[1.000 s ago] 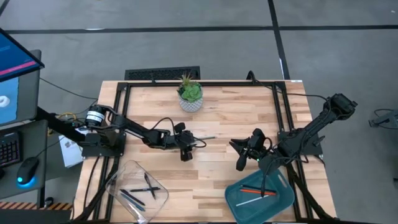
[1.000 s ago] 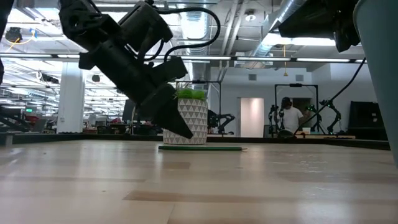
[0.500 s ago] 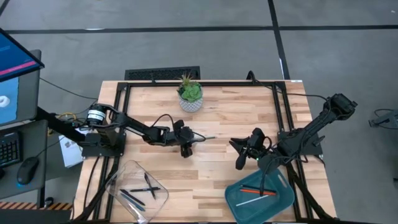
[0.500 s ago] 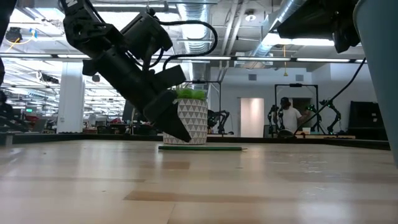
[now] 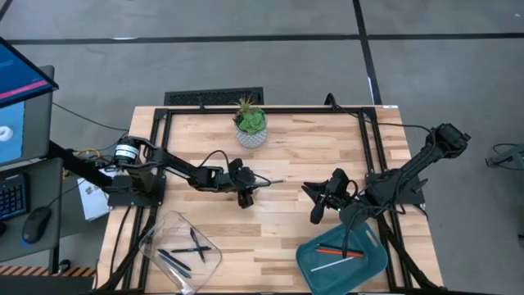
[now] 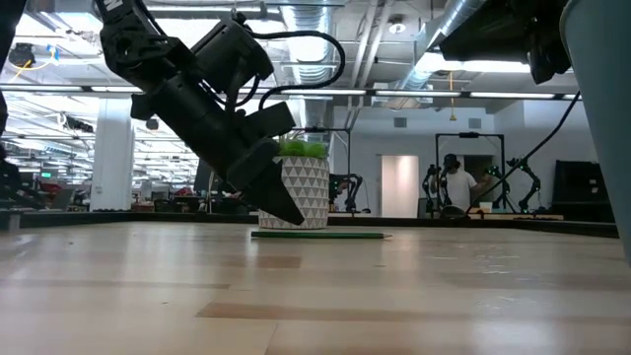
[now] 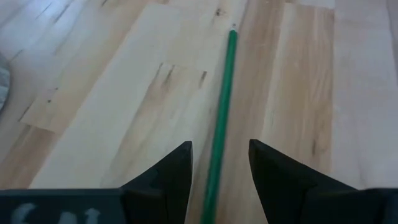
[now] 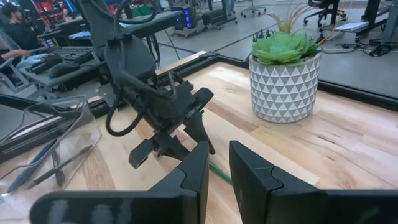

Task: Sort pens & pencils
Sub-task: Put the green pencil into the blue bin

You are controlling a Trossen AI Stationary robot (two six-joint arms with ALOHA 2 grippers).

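Left end effector [image 5: 246, 197] hangs low over the middle of the desk [image 5: 311, 156] with its two fingers [image 7: 168, 177] spread, released and gripping nothing. A green pencil [image 7: 221, 134] lies flat on the wood with its near end in the gap between those fingers and its shaft running straight away from the wrist. In the high view the pencil [image 5: 268, 183] has its long axis roughly across the desk, leading from the left end effector toward the right arm's side; in the low view it shows as a thin green line [image 6: 317, 235] on the wood in front of the potted plant [image 6: 296, 187], just beside the lowered fingertips. Whether the fingertips touch the wood or the pencil cannot be told.

Right end effector [image 5: 321, 205] waits well apart over the right half of the desk, its fingers [image 8: 196, 171] drawn close with a narrow gap and nothing between them.

Near the front left corner a clear tray [image 5: 160, 233] holds several dark pens [image 5: 187, 250]. At the front right a teal tray [image 5: 372, 262] holds an orange-red stick [image 5: 332, 248] and a white stick [image 5: 327, 255]. The potted plant [image 5: 250, 125] stands near the far edge, apart from the pencil. Black cables [image 5: 209, 160] loop along the left arm.
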